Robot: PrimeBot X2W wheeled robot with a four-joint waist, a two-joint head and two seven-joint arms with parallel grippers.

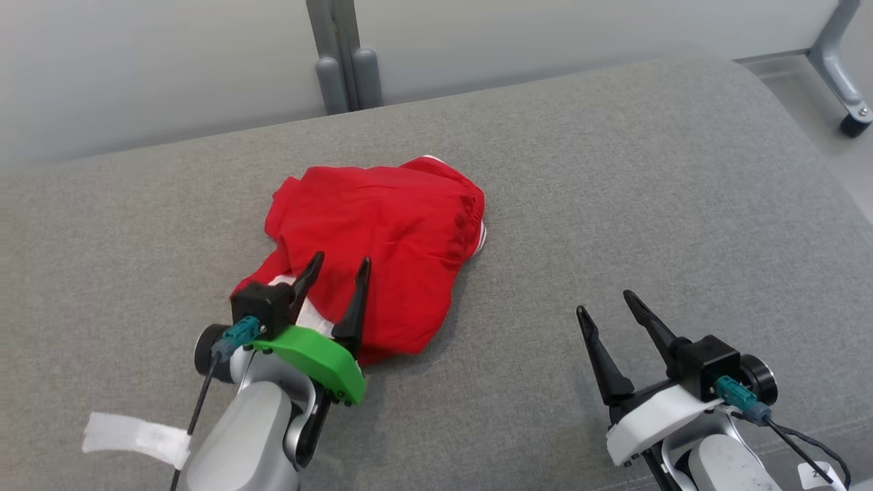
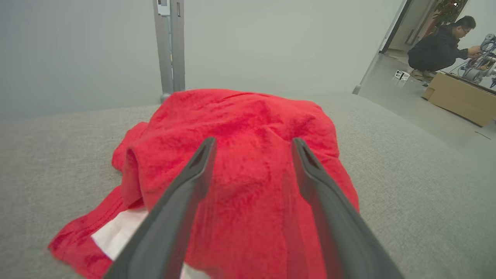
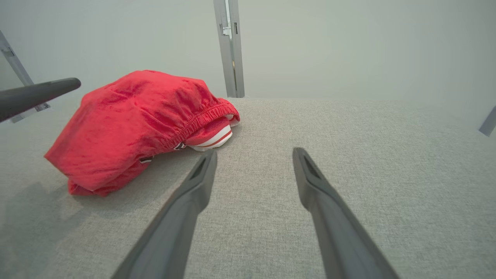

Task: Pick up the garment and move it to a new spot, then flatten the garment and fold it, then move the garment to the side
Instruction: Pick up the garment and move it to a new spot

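Observation:
The garment [image 1: 382,245] is red with white trim and lies crumpled in a heap on the grey cushioned surface [image 1: 614,204]. My left gripper [image 1: 339,262] hangs open over the heap's near edge, its two dark fingers spread with nothing between them. From the left wrist the garment [image 2: 248,128] bulges just beyond the open left gripper [image 2: 252,144], a white patch showing at its near left corner. My right gripper [image 1: 603,303] stands open over bare cushion, well to the right of the heap. The right wrist view has the garment [image 3: 131,120] at left, elastic waistband facing the open right gripper [image 3: 254,154].
A grey metal post [image 1: 344,54] rises behind the cushion's far edge, and a frame leg with a caster [image 1: 852,102] stands at the far right. A person [image 2: 441,46] crouches by a cardboard box [image 2: 461,97] on the floor beyond. A white tag [image 1: 136,436] hangs off my left arm.

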